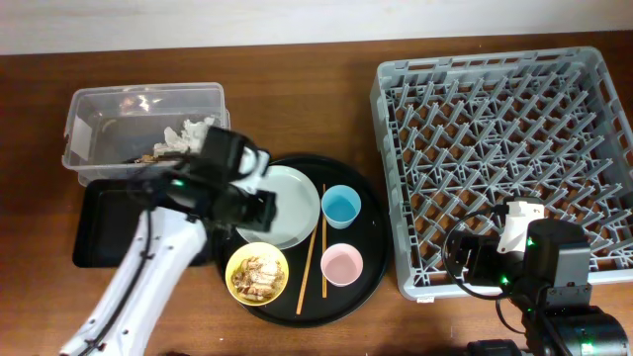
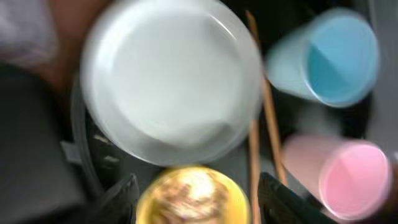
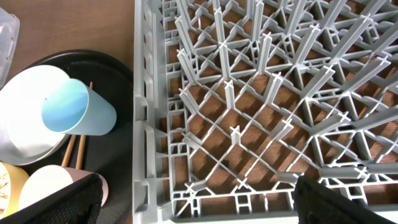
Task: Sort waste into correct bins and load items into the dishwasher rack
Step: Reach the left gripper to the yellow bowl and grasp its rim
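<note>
The pale grey plate point(image 1: 293, 203), yellow bowl point(image 1: 256, 274) with brownish food scraps, blue cup point(image 1: 341, 206), pink cup point(image 1: 342, 264) and two chopsticks point(image 1: 314, 249) lie on the round black tray point(image 1: 371, 237). My left gripper point(image 2: 198, 198) is open high above the plate; the yellow bowl point(image 2: 194, 194) lies in front of the plate point(image 2: 171, 78). White napkins point(image 1: 186, 135) lie in the clear tub point(image 1: 109, 109); the shallow black tray point(image 1: 99, 225) is in front of it. My right gripper point(image 3: 196, 202) is open over the near-left corner of the grey rack point(image 3: 249, 112).
The rack point(image 1: 499, 148) fills the right side of the table. The right wrist view also shows the blue cup point(image 3: 78, 112) and pink cup point(image 3: 50, 186) left of the rack wall. Brown table shows along the far edge.
</note>
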Controlling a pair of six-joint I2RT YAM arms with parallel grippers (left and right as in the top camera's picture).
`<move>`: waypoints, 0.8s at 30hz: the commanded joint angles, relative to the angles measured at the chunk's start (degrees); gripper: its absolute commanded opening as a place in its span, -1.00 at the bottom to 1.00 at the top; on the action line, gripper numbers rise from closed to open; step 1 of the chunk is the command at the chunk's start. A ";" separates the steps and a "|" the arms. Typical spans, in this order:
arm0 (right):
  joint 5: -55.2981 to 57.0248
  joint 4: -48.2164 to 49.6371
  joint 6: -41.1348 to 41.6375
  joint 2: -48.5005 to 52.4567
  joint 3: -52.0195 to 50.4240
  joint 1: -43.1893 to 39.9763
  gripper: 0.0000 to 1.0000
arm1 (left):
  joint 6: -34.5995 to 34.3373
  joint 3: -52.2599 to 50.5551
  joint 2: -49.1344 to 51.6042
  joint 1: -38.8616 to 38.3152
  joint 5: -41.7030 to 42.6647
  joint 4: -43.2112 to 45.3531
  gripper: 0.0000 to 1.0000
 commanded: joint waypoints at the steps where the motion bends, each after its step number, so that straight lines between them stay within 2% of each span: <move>1: -0.13 0.17 0.42 -0.22 0.96 -0.35 0.97 | -10.05 -5.57 0.22 -6.47 2.69 -0.09 0.22; 3: -0.13 0.17 0.42 -0.22 0.96 -0.35 0.97 | -14.58 -9.73 0.94 -9.77 2.71 1.18 0.21; 5: -0.13 0.17 0.44 -0.22 0.96 -0.35 0.97 | -15.47 -12.96 1.77 -12.09 2.75 4.35 0.21; 6: -0.13 0.15 0.44 -0.22 0.96 -0.35 0.97 | -15.52 -14.36 2.36 -13.09 2.73 6.10 0.14; 9: -0.15 -0.04 0.44 -0.22 0.96 -0.35 0.97 | -17.03 -17.73 6.62 -15.65 1.09 10.54 0.08; 11: -0.15 -0.04 0.44 -0.22 0.96 -0.35 0.97 | -18.71 -18.08 8.87 -16.33 -0.59 10.51 0.08; 13: -0.13 -0.04 0.44 -0.22 0.96 -0.35 0.97 | -18.73 -18.08 11.54 -16.41 -0.57 11.47 -0.05; 17: -0.13 -0.04 0.44 -0.22 0.96 -0.35 0.97 | -18.71 -18.08 12.66 -16.41 -0.98 11.87 -0.50; 19: -0.13 -0.04 0.42 -0.22 0.96 -0.35 0.97 | -18.67 -18.03 12.66 -16.41 -1.03 11.80 -0.46; 20: -0.13 -0.04 0.44 -0.22 0.96 -0.35 0.97 | -18.67 -17.33 12.66 -16.28 -1.77 11.10 -0.33; 24: -0.13 -0.02 0.44 -0.22 0.96 -0.35 0.97 | -18.69 -12.85 12.63 -16.26 -4.83 7.89 -0.31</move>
